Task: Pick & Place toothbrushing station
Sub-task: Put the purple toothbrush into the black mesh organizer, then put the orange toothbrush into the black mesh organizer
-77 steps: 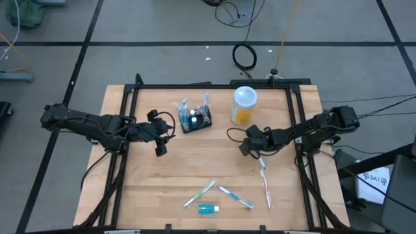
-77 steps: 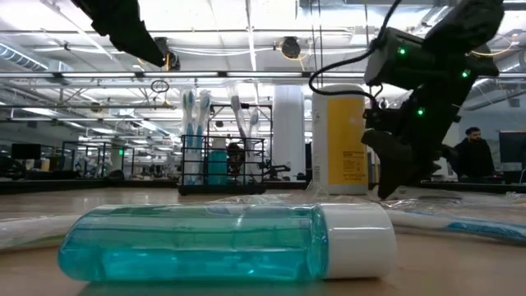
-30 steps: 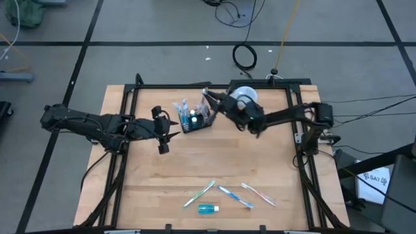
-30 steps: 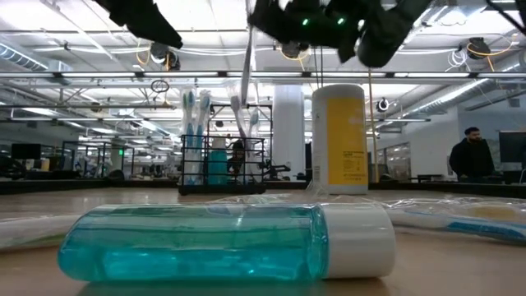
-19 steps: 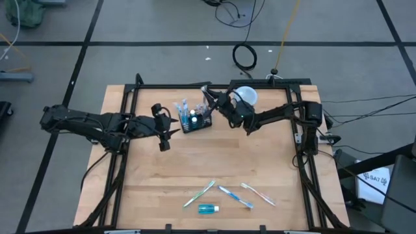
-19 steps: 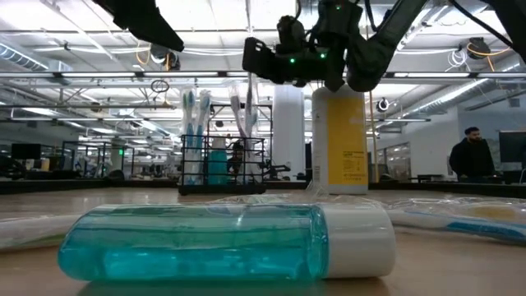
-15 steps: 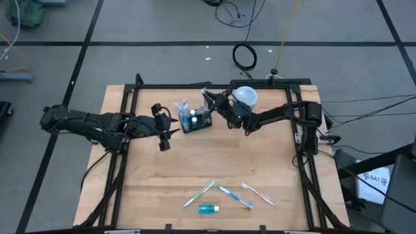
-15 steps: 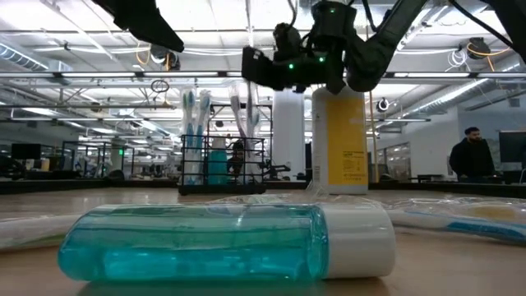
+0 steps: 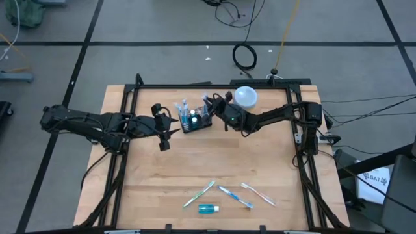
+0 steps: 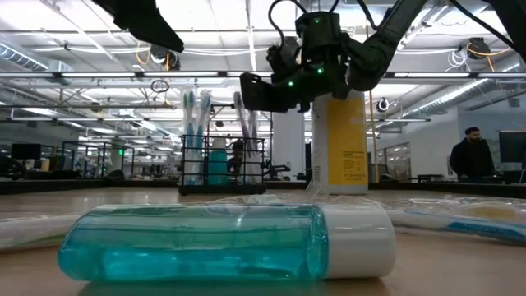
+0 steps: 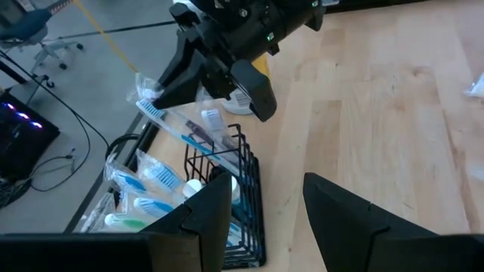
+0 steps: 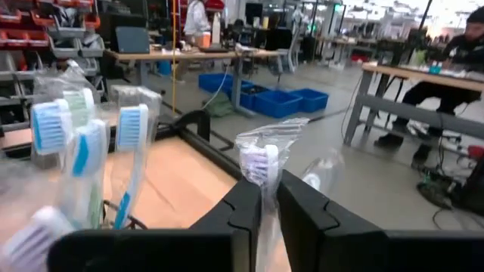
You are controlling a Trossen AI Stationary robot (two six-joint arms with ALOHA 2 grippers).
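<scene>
Right above the black rack [image 9: 197, 121], the right gripper [image 9: 213, 104] pinches a wrapped toothbrush [image 11: 181, 130] slanting down into it, fingers nearly closed.

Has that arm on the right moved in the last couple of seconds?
Yes. The right gripper has swung from the table's right side over to the black rack.
</scene>
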